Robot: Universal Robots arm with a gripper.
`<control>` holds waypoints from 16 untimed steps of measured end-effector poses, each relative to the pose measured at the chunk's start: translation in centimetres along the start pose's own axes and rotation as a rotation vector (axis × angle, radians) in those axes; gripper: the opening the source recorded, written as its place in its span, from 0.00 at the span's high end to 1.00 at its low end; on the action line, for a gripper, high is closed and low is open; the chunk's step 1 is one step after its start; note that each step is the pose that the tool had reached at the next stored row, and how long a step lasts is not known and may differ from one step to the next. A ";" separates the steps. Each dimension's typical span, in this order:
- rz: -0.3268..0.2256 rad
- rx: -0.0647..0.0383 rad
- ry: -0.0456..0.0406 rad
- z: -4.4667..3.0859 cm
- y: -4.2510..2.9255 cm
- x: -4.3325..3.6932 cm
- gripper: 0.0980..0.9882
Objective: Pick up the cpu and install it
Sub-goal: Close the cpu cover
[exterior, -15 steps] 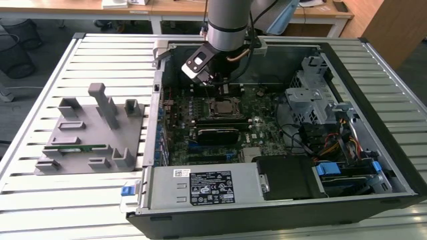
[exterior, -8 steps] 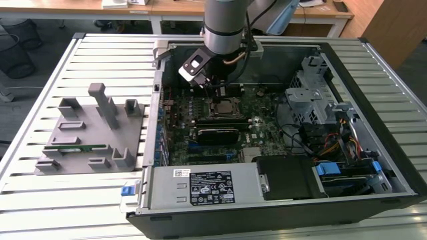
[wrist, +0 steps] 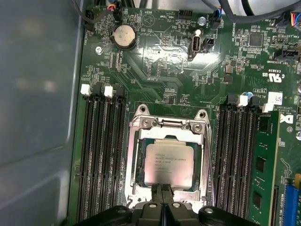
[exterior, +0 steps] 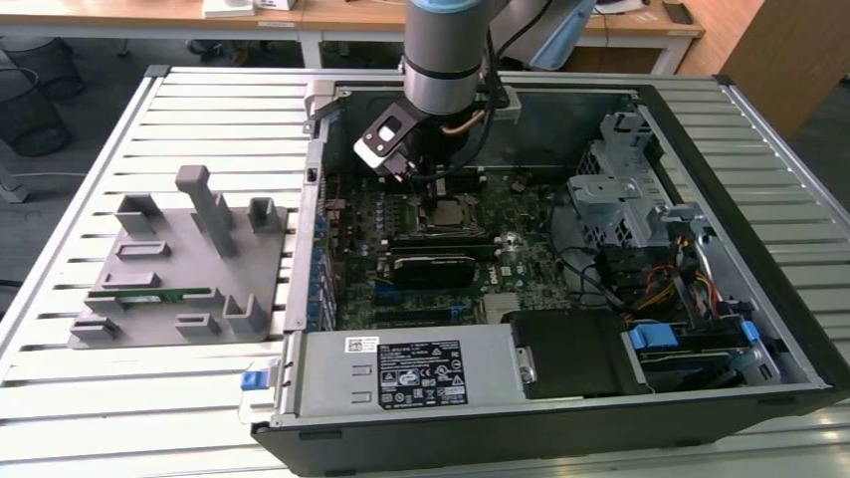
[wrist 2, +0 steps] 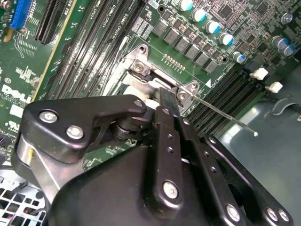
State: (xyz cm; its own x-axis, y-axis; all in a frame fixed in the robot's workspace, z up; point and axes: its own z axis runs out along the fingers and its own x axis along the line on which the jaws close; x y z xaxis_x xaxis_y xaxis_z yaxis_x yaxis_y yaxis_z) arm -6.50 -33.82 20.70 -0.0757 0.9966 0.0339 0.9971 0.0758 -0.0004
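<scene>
Now the cpu [wrist: 168,163] lies socketed near the closed gripper [wrist: 162,189].

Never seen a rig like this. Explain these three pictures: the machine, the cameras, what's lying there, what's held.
The machine is a robot arm with a claw at its tip. The exterior view, taken from off the arm, shows a slatted table carrying an open computer case and, on that view's left, a grey rack. Both wrist views come from cameras riding on the arm, looking closely at the green board inside the case. In the first wrist view the cpu, a silver square, lies in its socket. The claw is shut, its tips at the cpu's edge, holding nothing that I can see.
</scene>
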 end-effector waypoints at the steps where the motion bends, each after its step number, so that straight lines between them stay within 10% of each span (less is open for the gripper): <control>1: 0.000 0.000 0.0000 0.09 -0.02 0.00 0.99; 16: 0.000 0.000 0.0000 0.65 0.14 -0.03 0.99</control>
State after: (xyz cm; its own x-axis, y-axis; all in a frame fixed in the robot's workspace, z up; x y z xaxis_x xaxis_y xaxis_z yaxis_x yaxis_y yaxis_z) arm -6.36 -33.81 20.05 -0.0756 0.9966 0.0339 0.9971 0.0757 -0.0004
